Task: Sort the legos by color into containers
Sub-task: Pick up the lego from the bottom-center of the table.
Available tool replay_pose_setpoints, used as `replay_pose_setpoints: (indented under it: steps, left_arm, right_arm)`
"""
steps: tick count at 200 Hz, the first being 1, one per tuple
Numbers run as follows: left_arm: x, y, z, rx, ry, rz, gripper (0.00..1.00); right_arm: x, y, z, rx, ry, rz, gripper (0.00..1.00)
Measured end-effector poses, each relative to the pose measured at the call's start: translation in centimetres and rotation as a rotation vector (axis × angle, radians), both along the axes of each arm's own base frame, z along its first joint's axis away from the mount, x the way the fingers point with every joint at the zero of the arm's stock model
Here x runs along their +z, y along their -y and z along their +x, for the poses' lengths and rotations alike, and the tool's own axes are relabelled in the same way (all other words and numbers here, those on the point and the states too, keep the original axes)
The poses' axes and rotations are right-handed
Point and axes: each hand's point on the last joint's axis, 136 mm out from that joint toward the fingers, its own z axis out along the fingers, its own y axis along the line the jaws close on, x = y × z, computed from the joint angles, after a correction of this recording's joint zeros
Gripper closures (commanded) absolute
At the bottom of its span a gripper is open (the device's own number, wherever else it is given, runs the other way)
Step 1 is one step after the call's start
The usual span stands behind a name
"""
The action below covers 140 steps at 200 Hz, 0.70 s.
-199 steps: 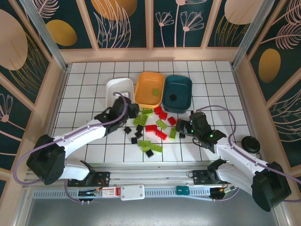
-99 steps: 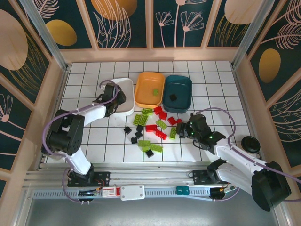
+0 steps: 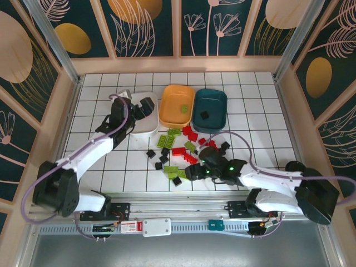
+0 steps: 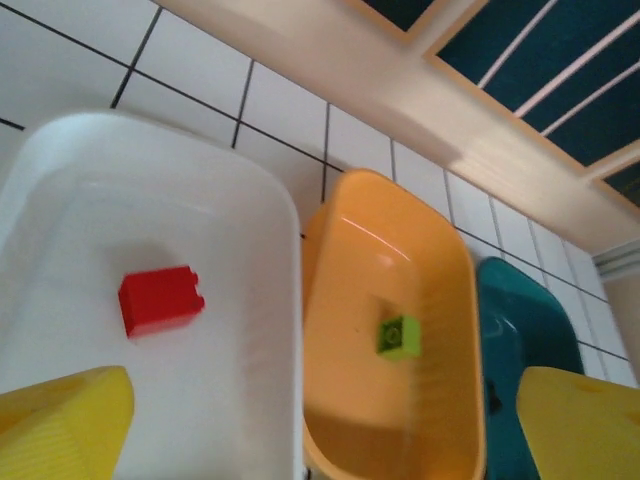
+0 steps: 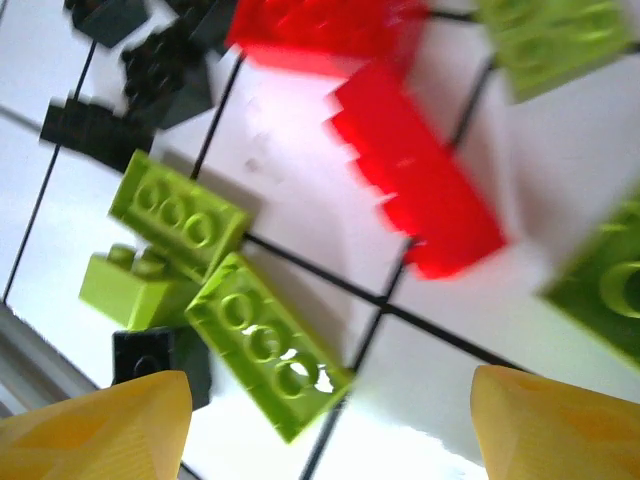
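My left gripper [image 4: 320, 440] hangs open over the white tray [image 4: 220, 400], with nothing between its yellow fingertips [image 4: 60, 425]. A red brick [image 4: 160, 300] lies in that tray. The orange tray [image 4: 440, 250] holds one lime brick [image 4: 400, 336], and the teal tray [image 4: 520, 320] holds a black one [image 3: 204, 115]. My right gripper [image 5: 330, 440] is open low over the near side of the loose pile [image 3: 178, 149]. A lime brick [image 5: 268, 345] lies between its fingers without touching them. Red [image 5: 415, 195], lime [image 5: 180, 215] and black bricks [image 5: 125, 45] lie beyond it.
The three trays stand side by side at the back of the tiled table [image 3: 250, 100], with the white tray [image 3: 146, 129] on the left. A black round object [image 3: 295, 168] sits at the right edge. Wooden walls enclose the table.
My left gripper has moved further in over the white tray. My right arm has swept left across the table to the pile's near side.
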Motion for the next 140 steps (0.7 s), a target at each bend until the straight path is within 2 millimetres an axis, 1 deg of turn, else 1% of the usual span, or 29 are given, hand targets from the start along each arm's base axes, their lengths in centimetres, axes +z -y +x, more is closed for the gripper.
replay_pose_setpoints:
  steps: [18, 34, 49, 62, 77, 98, 140]
  left_arm:
    - [-0.9, 0.1, -2.6, -0.027, -0.015, 0.008, 0.01]
    - [-2.5, -0.8, -4.6, -0.024, -0.049, 0.027, 0.01]
    - [-3.7, -1.7, -6.2, -0.014, -0.074, 0.043, 0.01]
    - [-4.0, -2.3, -7.1, -0.006, -0.083, 0.052, 0.01]
    - [-3.9, -2.7, -7.7, 0.0, -0.078, 0.054, 0.01]
    - [-3.9, -3.2, -8.1, 0.013, -0.074, 0.06, 0.01]
    - [-3.9, -3.4, -8.2, 0.021, -0.076, 0.066, 0.01]
  right_arm:
    - [-0.1, -2.5, -1.2, 0.076, 0.008, -0.034, 0.29]
    - [-0.2, -4.5, -1.9, 0.123, 0.024, -0.064, 0.3]
    - [-0.5, -5.9, -2.3, 0.151, 0.042, -0.097, 0.33]
    - [-0.9, -6.7, -2.6, 0.165, 0.055, -0.129, 0.34]
    - [-1.6, -7.1, -2.7, 0.171, 0.067, -0.176, 0.37]
    - [-2.4, -7.2, -2.9, 0.176, 0.084, -0.25, 0.41]
    - [-3.3, -6.9, -3.6, 0.195, 0.105, -0.343, 0.51]
